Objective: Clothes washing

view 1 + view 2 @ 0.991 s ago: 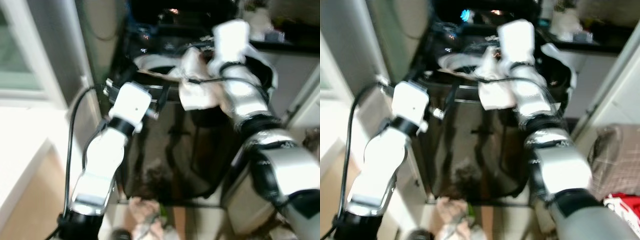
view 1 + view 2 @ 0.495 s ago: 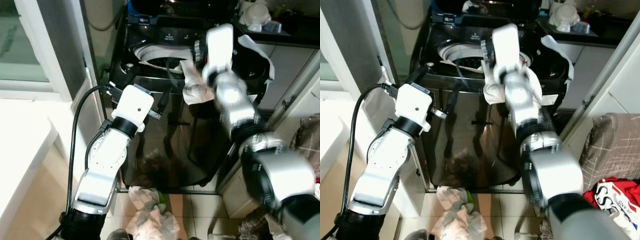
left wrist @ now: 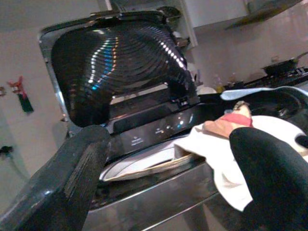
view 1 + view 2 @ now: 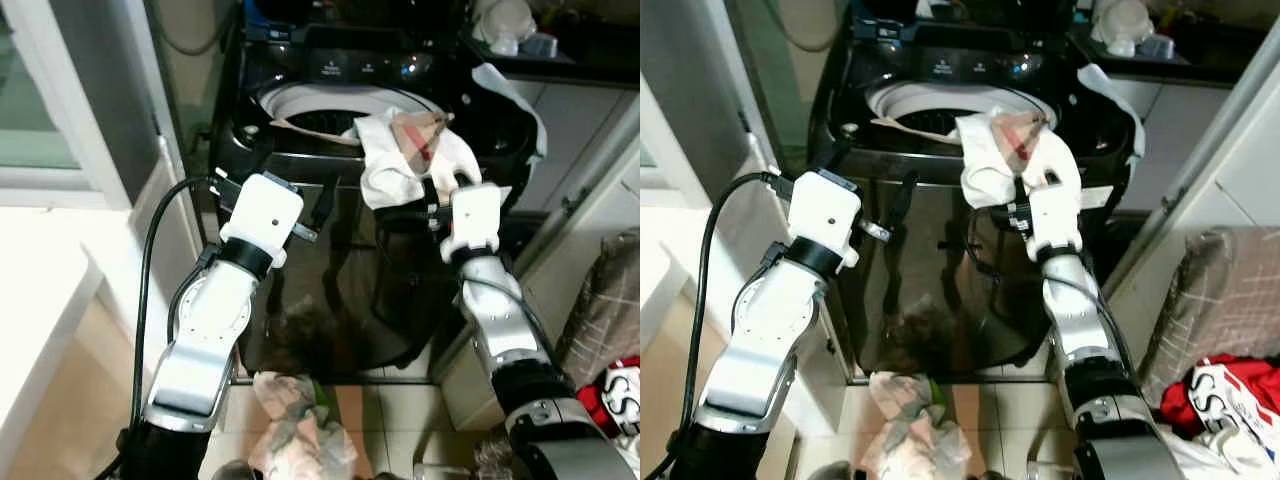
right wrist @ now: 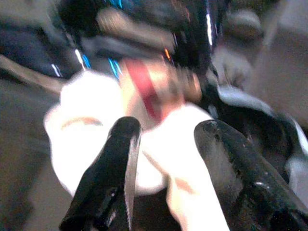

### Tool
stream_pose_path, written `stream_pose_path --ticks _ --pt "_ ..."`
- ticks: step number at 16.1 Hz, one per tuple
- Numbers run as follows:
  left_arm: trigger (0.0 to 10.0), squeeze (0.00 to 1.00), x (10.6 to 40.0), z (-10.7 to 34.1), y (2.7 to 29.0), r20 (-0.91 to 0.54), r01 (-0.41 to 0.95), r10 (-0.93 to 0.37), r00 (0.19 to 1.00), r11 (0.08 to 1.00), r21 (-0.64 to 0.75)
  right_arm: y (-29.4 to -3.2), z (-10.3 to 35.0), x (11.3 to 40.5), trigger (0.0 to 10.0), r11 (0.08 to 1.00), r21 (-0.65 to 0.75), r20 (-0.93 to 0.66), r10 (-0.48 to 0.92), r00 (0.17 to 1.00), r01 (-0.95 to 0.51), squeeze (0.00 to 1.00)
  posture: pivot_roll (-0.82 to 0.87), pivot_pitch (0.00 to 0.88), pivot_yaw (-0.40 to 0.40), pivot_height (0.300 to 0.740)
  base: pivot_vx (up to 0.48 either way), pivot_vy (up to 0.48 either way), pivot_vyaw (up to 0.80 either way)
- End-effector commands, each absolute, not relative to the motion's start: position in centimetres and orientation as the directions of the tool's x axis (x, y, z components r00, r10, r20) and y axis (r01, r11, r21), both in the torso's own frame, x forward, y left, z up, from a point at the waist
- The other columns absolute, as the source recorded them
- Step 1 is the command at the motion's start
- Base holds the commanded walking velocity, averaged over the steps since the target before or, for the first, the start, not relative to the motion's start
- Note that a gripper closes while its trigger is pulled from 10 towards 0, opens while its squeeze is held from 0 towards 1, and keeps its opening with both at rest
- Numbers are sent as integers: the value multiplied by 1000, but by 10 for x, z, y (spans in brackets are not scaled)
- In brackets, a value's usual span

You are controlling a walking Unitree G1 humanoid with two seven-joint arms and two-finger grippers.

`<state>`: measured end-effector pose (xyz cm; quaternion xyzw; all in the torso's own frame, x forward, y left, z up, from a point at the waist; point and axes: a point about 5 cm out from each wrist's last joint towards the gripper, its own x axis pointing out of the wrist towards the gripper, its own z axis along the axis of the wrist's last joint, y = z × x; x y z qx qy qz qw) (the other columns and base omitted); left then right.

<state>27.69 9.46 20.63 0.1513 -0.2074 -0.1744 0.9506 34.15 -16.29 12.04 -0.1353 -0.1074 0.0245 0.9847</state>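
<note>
A: Where do we stand with the cloth (image 4: pixel 405 160)?

B: It's draped over the front rim of the washing machine (image 4: pixel 300 300), upper middle of the frame, partly over the drum opening (image 4: pixel 320 108) and partly hanging down the dark front panel. Our right gripper (image 5: pixel 166 144) is just below it, the two black fingers spread with white fabric between and behind them. They look released, not clamped on anything.

A: And the left gripper (image 3: pixel 163 178)?

B: Held in front of the machine at centre left, fingers wide apart, holding nothing. Through it we see the raised lid (image 3: pixel 115 62) and the cloth on the rim.

A: So how do we do this step well?

B: We judge the job is to get the cloth fully into the drum. We should close on the thick bunched part near the rim, not the thin hanging edge, then lift it clear of the rim before carrying it toward the top of the frame. Otherwise it may drag and slide down to the floor, where another bundle of clothes (image 4: pixel 300 430) already lies at bottom centre.

A: Which way does it lie?

B: Its long axis runs roughly from the drum opening down over the rim toward us, the reddish printed patch (image 4: pixel 418 135) uppermost and the white end hanging toward the lower frame.
</note>
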Motion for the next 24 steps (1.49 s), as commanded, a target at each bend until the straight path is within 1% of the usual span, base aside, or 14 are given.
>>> stream_pose_path --ticks 1,2,3,7,10,13,15,18,19,21,22,24 --pt "10000 0 278 208 90 350 278 -405 845 891 360 -164 115 346 10000 960 -279 161 51 986 -4 0 37 1 -54 732 0 0 0" --pt "10000 0 279 208 90 351 277 -405 844 890 361 -162 110 348 10000 959 -282 119 39 992 -4 0 37 1 -54 732 0 0 0" --pt "10000 0 280 209 89 357 273 -401 844 893 358 -161 107 355 10000 968 -251 58 15 998 0 0 40 0 -38 732 0 0 0" --pt "10000 0 277 215 90 382 259 -388 839 901 348 -159 115 372 10000 953 -301 9 -35 999 36 0 83 24 -40 732 0 0 0" --pt "10000 0 269 214 95 362 253 -379 852 903 348 -154 126 383 10000 951 -302 -15 -66 998 58 0 128 69 -39 732 0 0 0" --pt "10000 0 264 211 98 350 246 -369 861 905 347 -146 142 394 10000 952 -302 -31 -67 997 55 0 148 83 -49 732 0 0 0" --pt "10000 0 261 212 98 344 244 -363 866 907 344 -145 149 400 10000 970 -234 -89 -94 992 71 0 155 92 -57 732 0 0 0" --pt "10000 0 258 211 98 334 243 -359 872 908 341 -139 169 409 10000 981 -182 -108 -89 990 69 0 164 108 -62 732 0 0 0" --pt "10000 0 258 211 98 332 242 -358 873 908 341 -137 179 412 10000 979 -189 -81 -89 993 72 0 170 111 -65 732 0 0 0" --pt "10000 0 258 212 99 332 228 -344 878 912 342 -133 224 420 10000 977 -187 112 -81 990 101 0 171 103 -77 732 0 0 0" --pt "10000 0 259 211 100 333 221 -337 881 914 339 -132 234 421 10000 977 -191 168 -67 984 100 0 162 92 -82 732 0 0 0" --pt "10000 0 262 211 101 337 216 -331 882 917 335 -141 233 418 10000 975 -186 228 -78 970 122 0 140 77 -84 732 0 0 0"
